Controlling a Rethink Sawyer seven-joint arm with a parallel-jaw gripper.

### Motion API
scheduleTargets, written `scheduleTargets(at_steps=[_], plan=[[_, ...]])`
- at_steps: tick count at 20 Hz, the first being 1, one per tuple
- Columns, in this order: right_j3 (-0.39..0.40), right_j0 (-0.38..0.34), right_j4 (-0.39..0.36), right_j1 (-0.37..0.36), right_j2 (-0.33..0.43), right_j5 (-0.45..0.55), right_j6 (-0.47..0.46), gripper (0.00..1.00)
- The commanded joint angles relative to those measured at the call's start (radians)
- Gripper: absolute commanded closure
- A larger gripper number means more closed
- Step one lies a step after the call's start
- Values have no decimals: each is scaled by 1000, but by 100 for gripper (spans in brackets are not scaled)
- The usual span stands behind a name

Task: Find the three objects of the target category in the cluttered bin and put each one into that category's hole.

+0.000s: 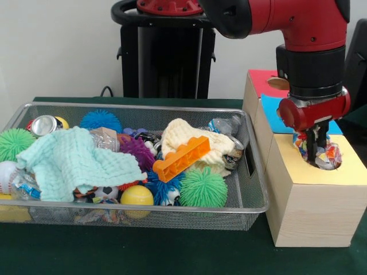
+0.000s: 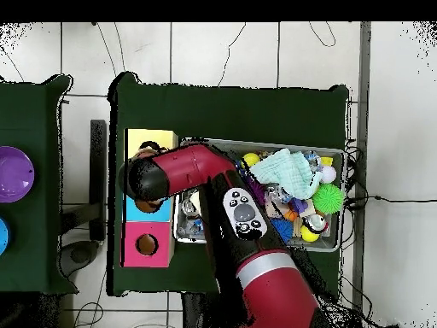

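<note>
Pincer (image 1: 317,150): lowered at the hole (image 1: 325,157) in the yellow top of the wooden box (image 1: 309,206), fingers closed on a crumpled multicoloured wrapper (image 1: 331,153) that sits in the hole's mouth. Box: beside the wire bin's (image 1: 255,189) end, with blue and red sections behind the yellow. Bin contents: mint cloth (image 1: 77,160), orange brick (image 1: 182,158) on a cream cloth (image 1: 186,136), green spiky ball (image 1: 203,188), yellow ball (image 1: 136,196), crushed can (image 1: 44,124). All on the green desk (image 1: 172,252).
</note>
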Motion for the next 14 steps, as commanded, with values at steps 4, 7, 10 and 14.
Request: scheduleTargets(at_steps=[4,7,10,14], plan=[[-4,-6,-61,69,-97,4,63,100],[-6,-17,-57,88,-81,-21,55,100],[-11,-20,-56,98,-74,-19,44,100],[-9,-16,-57,97,-76,-26,46,100]])
